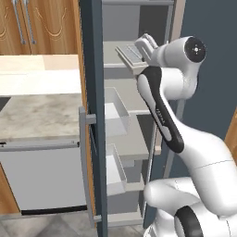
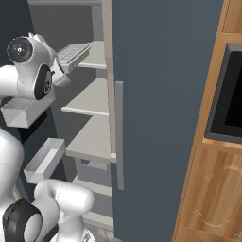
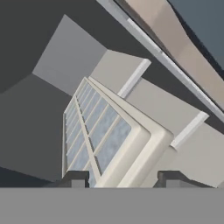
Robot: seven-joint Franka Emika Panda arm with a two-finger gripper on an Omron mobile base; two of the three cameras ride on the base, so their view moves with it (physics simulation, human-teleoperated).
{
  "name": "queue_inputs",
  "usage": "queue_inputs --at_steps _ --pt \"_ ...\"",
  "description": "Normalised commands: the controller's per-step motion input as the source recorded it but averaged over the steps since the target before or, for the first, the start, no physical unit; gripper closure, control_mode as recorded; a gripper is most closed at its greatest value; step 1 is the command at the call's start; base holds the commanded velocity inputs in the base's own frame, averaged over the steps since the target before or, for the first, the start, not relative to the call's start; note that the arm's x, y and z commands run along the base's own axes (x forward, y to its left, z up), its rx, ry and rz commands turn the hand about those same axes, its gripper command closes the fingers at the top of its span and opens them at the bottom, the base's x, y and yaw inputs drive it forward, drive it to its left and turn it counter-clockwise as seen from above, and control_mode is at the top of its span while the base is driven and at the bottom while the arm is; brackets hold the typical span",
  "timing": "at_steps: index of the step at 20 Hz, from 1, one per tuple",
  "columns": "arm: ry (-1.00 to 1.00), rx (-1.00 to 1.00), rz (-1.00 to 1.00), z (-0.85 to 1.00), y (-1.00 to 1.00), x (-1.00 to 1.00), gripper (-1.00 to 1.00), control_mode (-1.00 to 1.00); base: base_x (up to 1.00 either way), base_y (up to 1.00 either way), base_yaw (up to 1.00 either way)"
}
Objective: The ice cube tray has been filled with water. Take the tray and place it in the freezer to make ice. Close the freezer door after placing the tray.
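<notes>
Pincer [image 3: 122, 177] clenched on tray [image 3: 103, 135] rim – tray held at freezer [image 1: 134, 115] upper shelf [image 2: 92, 54], 12 o'clock. Best kept level, eased deep over shelf before letting go – then door [image 1: 95, 115] swung shut.

One ice cube tray [image 3: 103, 135], its grid two compartments wide and perhaps six long, though the near end is cut off. The freezer [image 2: 87, 101] shows three light grey shelves, and the freezer door [image 1: 95, 115] carries two white bins [image 1: 115, 113] and one handle [image 1: 83, 157].
</notes>
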Motion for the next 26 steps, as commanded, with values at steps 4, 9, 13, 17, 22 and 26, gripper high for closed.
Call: queue_inputs --at_steps 4,9,13,17,22,26 --pt "0.00 0.00 0.00 0.00 0.09 0.54 1.00 -1.00 0.00 0.00 0.00" --pt "0.00 0.00 0.00 0.00 0.10 0.56 1.00 -1.00 0.00 0.00 0.00" --pt "0.00 0.00 0.00 0.00 0.03 0.56 1.00 -1.00 0.00 0.00 0.00" --pt "0.00 0.00 0.00 0.00 0.00 0.54 1.00 -1.00 0.00 0.00 0.00" --pt "0.00 0.00 0.00 0.00 0.00 0.53 1.00 -1.00 0.00 0.00 0.00" --pt "0.00 0.00 -0.01 0.00 0.00 0.53 1.00 -1.00 0.00 0.00 0.00"
